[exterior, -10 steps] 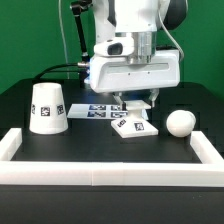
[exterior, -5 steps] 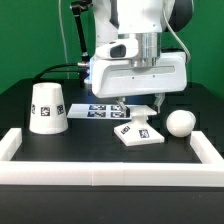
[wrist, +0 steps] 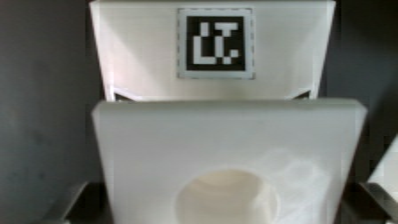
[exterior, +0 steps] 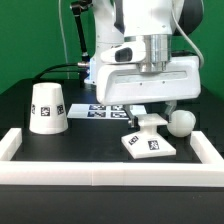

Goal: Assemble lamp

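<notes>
The flat square lamp base [exterior: 150,145] lies on the black table, right of centre, with its tagged face up. My gripper [exterior: 150,118] stands right over its middle, and its jaws are closed on the base. In the wrist view the base [wrist: 214,130] fills the picture, with its tag and a round socket hole between the dark fingertips [wrist: 68,205]. The round ball bulb [exterior: 181,122] lies just to the exterior view's right of the base, apart from it. The tapered shade [exterior: 47,107] stands mouth down at the exterior view's left.
The marker board [exterior: 108,111] lies flat behind the base, partly under the arm. A long white border rail [exterior: 110,172] runs along the table's front, with side pieces at both ends [exterior: 208,148].
The gripper and the base have slid together toward the front and the exterior view's right, closer to the bulb. Shade and bulb have not moved.
</notes>
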